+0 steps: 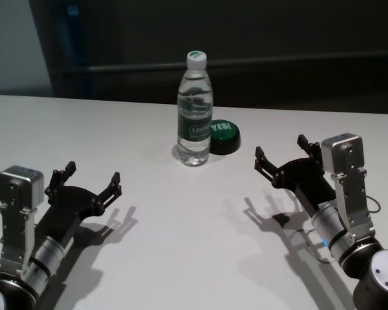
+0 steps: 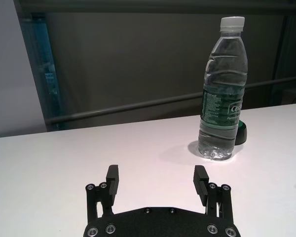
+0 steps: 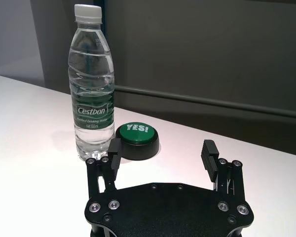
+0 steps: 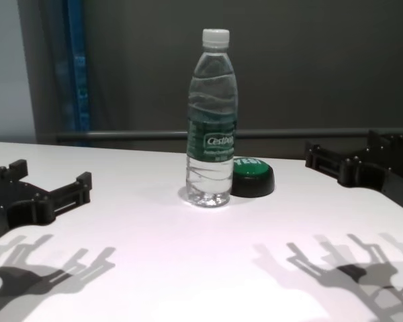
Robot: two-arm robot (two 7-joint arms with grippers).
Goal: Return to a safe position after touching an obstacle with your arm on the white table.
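The obstacle, a clear water bottle [image 1: 195, 116] with a white cap and dark green label, stands upright at the far middle of the white table [image 1: 181, 232]. My left gripper [image 1: 93, 173] hovers low over the near left of the table, open and holding nothing, well short of the bottle [image 2: 223, 98]. Over the near right, my right gripper [image 1: 280, 146] is also open and holds nothing. It points toward the bottle [image 3: 92, 89] with a clear gap between them. Neither arm touches the bottle [image 4: 211, 127].
A low round green button [image 1: 223, 135] with a black base and "YES!" on top sits just right of the bottle, close against it. A dark wall with a horizontal rail runs behind the table's far edge.
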